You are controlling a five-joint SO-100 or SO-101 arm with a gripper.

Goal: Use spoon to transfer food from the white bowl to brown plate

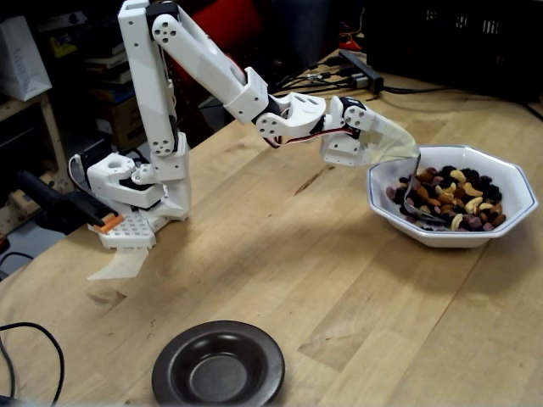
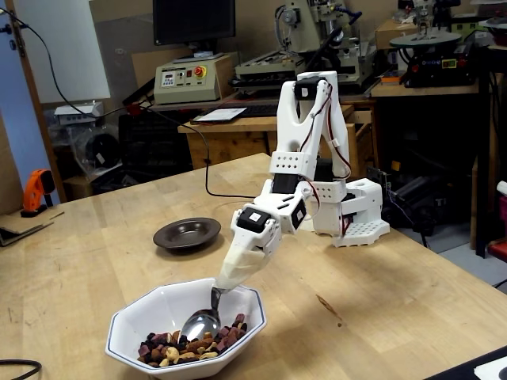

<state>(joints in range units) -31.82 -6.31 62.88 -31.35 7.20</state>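
Spoon (image 2: 201, 323) dips steeply into the food (image 1: 448, 197) inside the white bowl (image 2: 136, 313), its handle clenched in the robot's fingers (image 1: 392, 146), which are wrapped in pale tape. No food appears on the brown plate (image 1: 219, 365) yet, so the transfer seems barely begun: scooping, lifting, carrying and tipping are all left. Bowl and plate sit well apart on the wooden table (image 1: 322, 288), with bare table between them. The bowl's raised rim must be cleared.
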